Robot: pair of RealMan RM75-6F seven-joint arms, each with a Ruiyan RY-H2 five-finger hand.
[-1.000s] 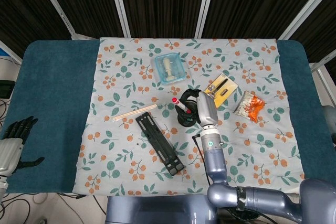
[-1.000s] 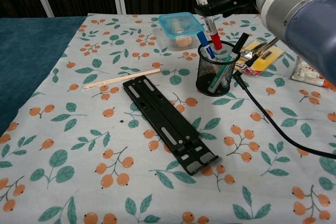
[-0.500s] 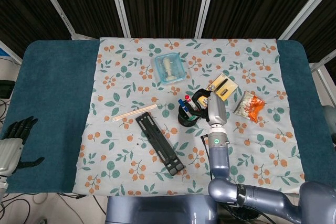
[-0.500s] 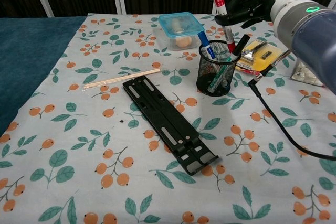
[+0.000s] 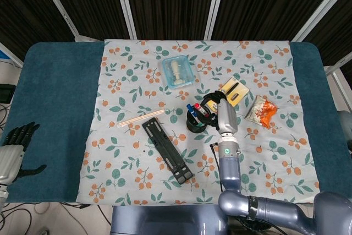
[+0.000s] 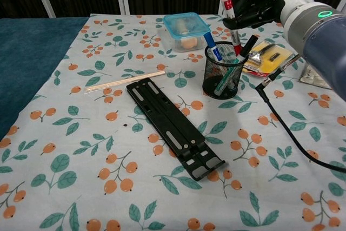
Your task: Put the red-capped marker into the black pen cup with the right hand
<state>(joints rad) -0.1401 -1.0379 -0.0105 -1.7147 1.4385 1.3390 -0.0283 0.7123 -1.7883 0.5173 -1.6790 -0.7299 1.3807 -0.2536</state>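
1. Head view: since half a second ago little has changed. The right hand (image 5: 212, 103) stays just right of the black pen cup (image 5: 196, 121) at frame centre, its forearm running down to the lower edge. The red-capped marker (image 5: 199, 105) stands in the cup beside a blue-capped pen (image 5: 190, 108). A second ago the marker was held over the cup; now its lower end is inside.
2. Head view, surroundings: a black slotted bar (image 5: 167, 150) lies lower left of the cup, wooden chopsticks (image 5: 142, 118) to its left, a clear lidded box (image 5: 177, 71) above, a yellow card pack (image 5: 234, 92) and an orange snack bag (image 5: 260, 110) to the right, all on the floral cloth (image 5: 126, 64) over the blue surface (image 5: 55, 92). The left hand (image 5: 16, 144) rests at the lower left edge, fingers apart, holding nothing.
3. Chest view: the right hand (image 6: 253, 8) at upper right grips the marker (image 6: 229, 14) below its cap; the marker's lower end is inside the cup (image 6: 225, 72), barely moved since the last frame. The hand's black cable (image 6: 286, 133) trails across the cloth to the right of the cup.
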